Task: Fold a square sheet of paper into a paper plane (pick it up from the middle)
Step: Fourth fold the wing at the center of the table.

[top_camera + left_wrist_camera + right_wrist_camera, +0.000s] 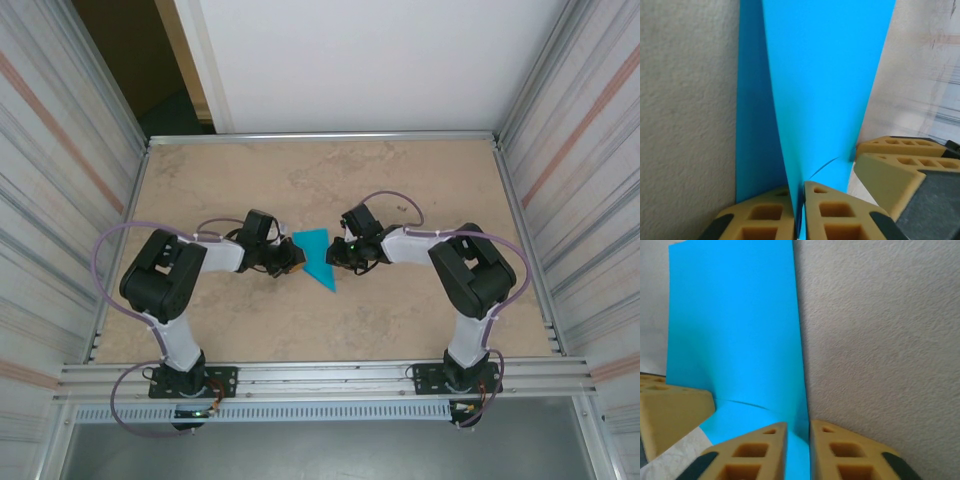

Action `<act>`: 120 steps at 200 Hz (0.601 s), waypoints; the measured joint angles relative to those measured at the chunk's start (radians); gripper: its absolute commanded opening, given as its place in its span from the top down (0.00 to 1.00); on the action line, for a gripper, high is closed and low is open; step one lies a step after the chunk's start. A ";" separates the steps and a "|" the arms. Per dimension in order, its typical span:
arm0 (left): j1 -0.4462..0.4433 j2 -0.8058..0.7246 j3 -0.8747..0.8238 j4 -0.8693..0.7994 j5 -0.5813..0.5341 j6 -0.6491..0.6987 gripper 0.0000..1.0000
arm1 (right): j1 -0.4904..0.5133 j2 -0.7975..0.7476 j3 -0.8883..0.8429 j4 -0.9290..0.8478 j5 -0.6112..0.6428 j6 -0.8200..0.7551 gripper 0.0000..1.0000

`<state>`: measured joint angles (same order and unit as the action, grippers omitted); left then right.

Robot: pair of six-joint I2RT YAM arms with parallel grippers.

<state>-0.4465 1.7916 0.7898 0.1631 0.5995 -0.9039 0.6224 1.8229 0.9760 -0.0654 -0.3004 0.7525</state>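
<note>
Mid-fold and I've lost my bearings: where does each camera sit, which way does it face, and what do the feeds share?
Top external: above and behind the bases, looking down at the table; both arms show, left gripper pinching the paper plane and right gripper opening at its edge.
Left wrist: on the left arm, looking along its own fingers, closed on the paper plane.
Right wrist: on the right arm, looking along its own fingers, opening at the edge of the paper plane.
Shared: each wrist view catches the paper plane and the other gripper's finger.
</note>
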 measured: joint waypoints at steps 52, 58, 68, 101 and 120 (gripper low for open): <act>0.002 -0.037 0.000 -0.001 -0.047 -0.031 0.93 | -0.005 -0.162 -0.021 -0.013 0.128 -0.113 0.55; 0.002 -0.044 0.000 -0.001 -0.053 -0.038 0.93 | -0.002 -0.172 -0.021 -0.011 0.145 -0.134 0.54; 0.002 -0.056 0.000 0.000 -0.071 -0.049 0.92 | 0.007 -0.179 -0.022 -0.006 0.172 -0.166 0.52; 0.002 -0.088 0.000 -0.003 -0.134 -0.097 0.92 | 0.092 -0.180 -0.040 0.026 0.234 -0.304 0.50; 0.002 -0.112 0.001 -0.027 -0.180 -0.119 0.92 | 0.158 -0.174 -0.040 0.061 0.255 -0.402 0.51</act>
<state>-0.4442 1.6798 0.7906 0.1364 0.4198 -1.0225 0.7807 1.6485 0.9363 -0.0048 -0.0456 0.3500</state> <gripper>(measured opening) 0.079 0.496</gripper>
